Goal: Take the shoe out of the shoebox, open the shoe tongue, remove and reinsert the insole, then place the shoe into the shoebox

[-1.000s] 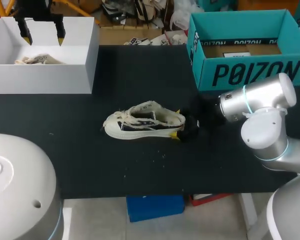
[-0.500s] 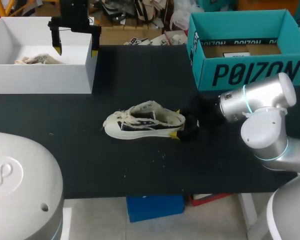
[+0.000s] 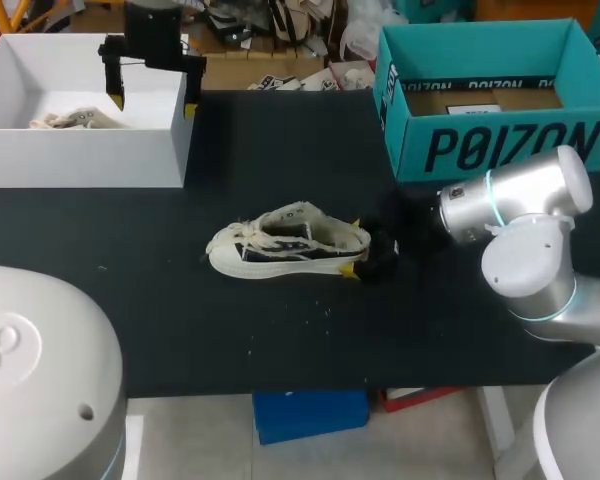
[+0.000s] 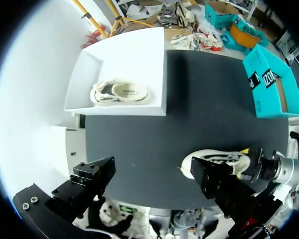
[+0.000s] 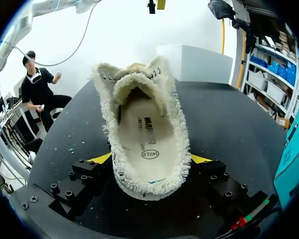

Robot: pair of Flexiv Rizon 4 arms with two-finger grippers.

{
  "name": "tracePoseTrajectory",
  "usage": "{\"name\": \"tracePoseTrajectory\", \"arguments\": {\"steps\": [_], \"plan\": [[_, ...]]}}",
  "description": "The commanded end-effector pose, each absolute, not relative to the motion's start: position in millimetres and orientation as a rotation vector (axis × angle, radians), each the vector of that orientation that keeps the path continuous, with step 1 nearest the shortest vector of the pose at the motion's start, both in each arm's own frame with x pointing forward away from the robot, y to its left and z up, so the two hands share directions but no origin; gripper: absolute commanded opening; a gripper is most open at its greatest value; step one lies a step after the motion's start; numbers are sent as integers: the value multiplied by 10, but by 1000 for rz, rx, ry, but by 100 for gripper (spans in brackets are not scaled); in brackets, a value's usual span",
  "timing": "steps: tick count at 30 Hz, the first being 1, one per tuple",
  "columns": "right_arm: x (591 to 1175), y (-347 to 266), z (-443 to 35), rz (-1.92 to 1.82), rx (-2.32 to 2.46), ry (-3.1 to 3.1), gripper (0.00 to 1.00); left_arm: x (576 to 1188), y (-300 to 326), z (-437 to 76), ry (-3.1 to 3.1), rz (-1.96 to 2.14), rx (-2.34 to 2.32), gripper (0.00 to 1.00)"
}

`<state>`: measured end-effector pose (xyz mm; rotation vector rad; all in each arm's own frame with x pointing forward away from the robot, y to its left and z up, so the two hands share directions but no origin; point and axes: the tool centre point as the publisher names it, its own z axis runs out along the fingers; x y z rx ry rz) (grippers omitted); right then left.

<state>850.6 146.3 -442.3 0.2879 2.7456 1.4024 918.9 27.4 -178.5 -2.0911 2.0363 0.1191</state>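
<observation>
Right pincer (image 3: 353, 246) clamped on the heel of the cream, frayed-edge canvas shoe (image 3: 285, 243), which lies mid black worktop (image 3: 280, 340).
Left pincer (image 3: 152, 98), fingers apart and empty, hangs over the white open box's (image 3: 80, 160) side wall. It should probably clear that wall, then approach the tongue from above. The teal cardboard shoebox (image 3: 500, 150) stands well apart.

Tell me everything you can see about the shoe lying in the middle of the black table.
The shoe is a low cream canvas sneaker with dark side panels, a white sole and frayed edges. It stands on its sole on the black table. Its mouth gapes, showing a pale printed insole inside. The toe points away from the right tool, which grips the heel from both sides.
</observation>
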Motion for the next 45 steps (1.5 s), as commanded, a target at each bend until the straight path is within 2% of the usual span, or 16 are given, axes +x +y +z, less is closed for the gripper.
{"name": "tracePoseTrajectory", "arguments": {"steps": [1, 14, 26, 32, 45], "plan": [[8513, 1479, -4433, 1400, 291, 2746, 0, 8869, -55, -1781, 1944, 108, -1939, 100], [8513, 1479, -4433, 1400, 291, 2746, 0, 8508, -564, -2150, 1970, 124, -1939, 100], [8513, 1479, -4433, 1400, 291, 2746, 0, 8508, -564, -2150, 1970, 124, -1939, 100], [8513, 1479, -4433, 1400, 291, 2746, 0, 8504, -648, -2278, 2052, -120, -1885, 100], [8513, 1479, -4433, 1400, 291, 2746, 0, 8481, -1171, -2696, 2245, -169, -1889, 100]]}}
